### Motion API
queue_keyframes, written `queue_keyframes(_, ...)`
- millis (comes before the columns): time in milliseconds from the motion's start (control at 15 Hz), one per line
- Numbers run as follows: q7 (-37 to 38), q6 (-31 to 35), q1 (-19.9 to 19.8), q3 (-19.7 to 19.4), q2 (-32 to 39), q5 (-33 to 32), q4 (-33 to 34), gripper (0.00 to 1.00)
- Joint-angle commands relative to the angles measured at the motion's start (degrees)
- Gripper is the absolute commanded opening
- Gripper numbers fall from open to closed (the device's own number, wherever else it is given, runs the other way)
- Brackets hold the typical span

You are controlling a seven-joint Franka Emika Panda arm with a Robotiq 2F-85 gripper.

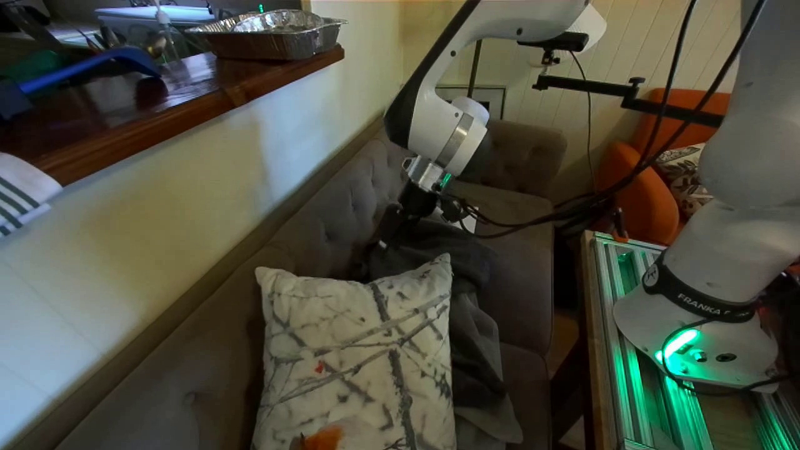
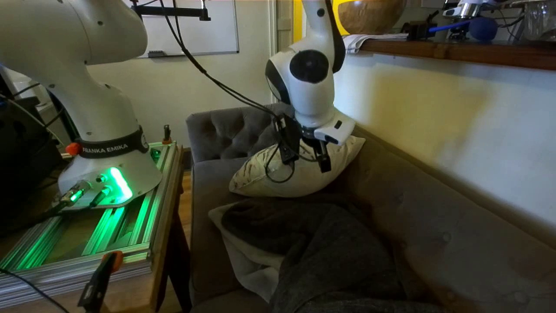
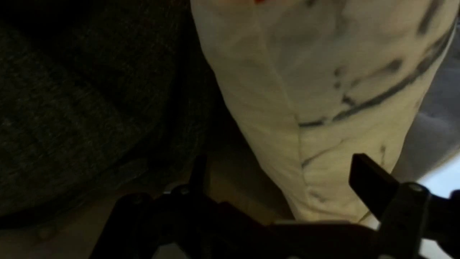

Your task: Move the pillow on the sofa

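The pillow point(image 1: 359, 356) is white with grey branch marks and a few red-orange spots. It leans against the backrest of the grey sofa point(image 1: 522, 294), and it point(image 2: 278, 176) also shows in an exterior view behind the gripper. My gripper point(image 1: 389, 232) points down close to the pillow's edge, above a dark grey blanket. In the wrist view the fingers are spread wide point(image 3: 280, 162). A narrow part of the pillow point(image 3: 316, 108) shows between them, nearer the right finger. I cannot tell whether a finger touches it. Part of the pillow is hidden behind the gripper's body.
The dark blanket point(image 2: 334, 248) lies bunched on the seat beside the pillow. A wall with a wooden ledge point(image 1: 187, 119) runs behind the sofa, with a foil tray point(image 1: 275, 37) on it. The robot's base table point(image 2: 165, 208) stands before the sofa. Cables point(image 2: 226, 89) hang from the arm.
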Motion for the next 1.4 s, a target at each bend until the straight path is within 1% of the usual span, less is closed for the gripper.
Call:
queue_keyframes(0,4.95,-9.31,6.23,-6.98,4.39,-11.96,2.93,1.00)
queue_keyframes(67,7.04,-12.46,8.38,-9.02,4.44,-15.66,3.40,1.00)
queue_keyframes(133,6.62,-17.40,13.81,-13.75,3.15,-15.35,4.70,1.00)
queue_keyframes(200,7.79,-20.76,16.52,-15.89,3.30,-17.40,5.70,1.00)
queue_keyframes(267,8.39,-24.32,20.02,-18.87,3.20,-18.86,7.00,0.75)
queue_keyframes(333,8.91,-27.65,23.27,-21.44,3.28,-20.29,8.36,0.74)
queue_keyframes(467,10.19,-33.78,28.93,-26.11,3.78,-23.52,11.27,0.60)
queue_keyframes(600,11.83,-38.97,32.94,-29.87,4.62,-27.64,14.04,0.45)
queue_keyframes(800,11.75,-41.54,35.07,-32.25,4.45,-28.43,15.92,0.26)
queue_keyframes(933,11.48,-40.91,35.14,-33.09,3.78,-26.33,15.45,0.12)
queue_keyframes(1000,11.39,-38.90,35.00,-33.47,3.27,-25.02,14.36,0.05)
queue_keyframes(1133,11.28,-34.37,34.25,-34.71,1.26,-22.15,10.21,0.00)
queue_keyframes(1200,11.20,-33.45,33.59,-35.35,0.47,-21.00,8.15,0.02)
queue_keyframes(1267,11.15,-31.45,32.89,-36.25,-0.94,-19.13,4.73,0.02)
queue_keyframes(1333,10.72,-30.93,32.05,-36.91,-2.41,-17.21,1.81,0.01)
